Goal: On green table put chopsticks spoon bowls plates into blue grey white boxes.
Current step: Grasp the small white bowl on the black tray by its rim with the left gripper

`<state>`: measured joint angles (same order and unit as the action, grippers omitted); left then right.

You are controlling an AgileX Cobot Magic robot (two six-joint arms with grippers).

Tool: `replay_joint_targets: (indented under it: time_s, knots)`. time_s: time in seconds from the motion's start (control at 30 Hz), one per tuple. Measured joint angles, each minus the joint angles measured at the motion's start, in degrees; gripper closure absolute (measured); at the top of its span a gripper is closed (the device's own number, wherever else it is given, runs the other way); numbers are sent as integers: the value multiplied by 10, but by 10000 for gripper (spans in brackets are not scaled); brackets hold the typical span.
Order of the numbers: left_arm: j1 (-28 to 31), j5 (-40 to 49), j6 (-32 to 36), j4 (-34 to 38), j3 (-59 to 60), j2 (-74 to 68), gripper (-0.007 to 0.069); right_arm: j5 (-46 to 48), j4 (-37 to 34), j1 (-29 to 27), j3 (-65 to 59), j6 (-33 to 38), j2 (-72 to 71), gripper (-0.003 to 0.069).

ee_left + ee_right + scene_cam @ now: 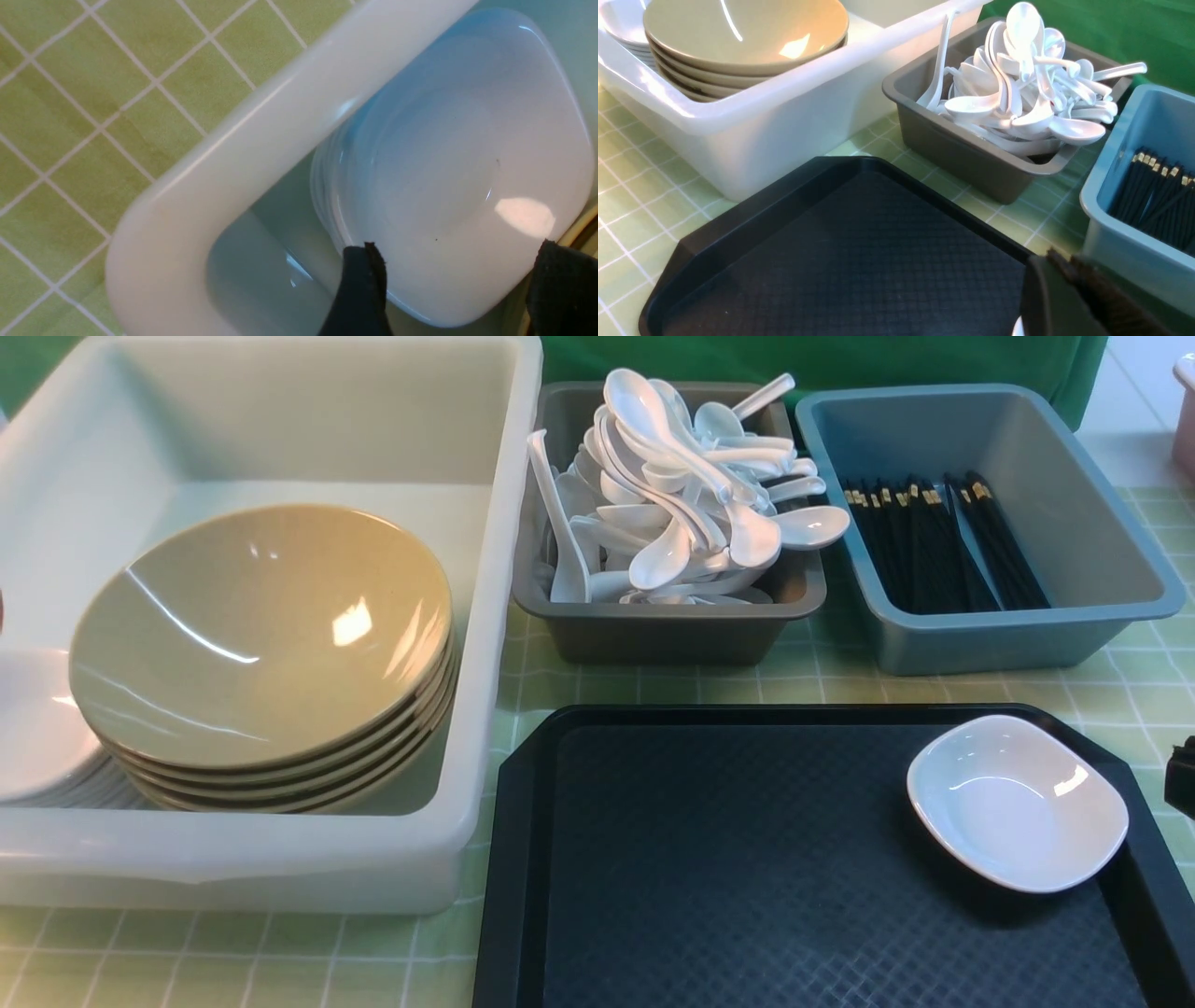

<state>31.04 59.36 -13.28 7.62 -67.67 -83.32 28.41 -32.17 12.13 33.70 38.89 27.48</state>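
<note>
Currently the left claw [457, 245] is hanging with its two black fingers spread wide and gripping nothing. It is hovering directly over a stack of plates [458, 163] sitting dip-up in a corner of the white box [243, 154]. The stack's layers are blurring together, so their number cannot be told. Just beside that claw, in the same box, the bowls [261, 635] are nesting rim-up, five as far as the rims can be counted. The right claw [1062, 261] is hovering with its fingers pressed together and holding nothing, at the edge of the one black tray [513, 859]. A single plate [1018, 803] is lying dip-up on the tray just to that claw's left; it is squarish, with no clear long axis. Ahead of this claw, the blue-grey box [990, 649] is holding the chopsticks [943, 541]. They are lying side by side, their long axes running away from the claw and their gold-banded ends pointing to the far side, packed too tightly to count. Further to its left, the grey box [672, 639] is brimming with spoons [681, 495], too tangled to count, with handles pointing every way. All three boxes and the tray are resting on the green table [653, 691].
</note>
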Motion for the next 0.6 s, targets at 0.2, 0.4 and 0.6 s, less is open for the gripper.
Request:
replay_joint_targets:
  time_s: [0.2, 0.4, 0.6]
  knots:
    - [0, 5, 0, 4, 0, 4, 208, 0, 0, 0, 0, -1, 0, 592]
    - [0, 4, 19, 34, 0, 38, 208, 0, 0, 0, 0, -1, 0, 589]
    - [-13, -10, 82, 116, 0, 122, 208, 1, -1, 0, 0, -1, 0, 585]
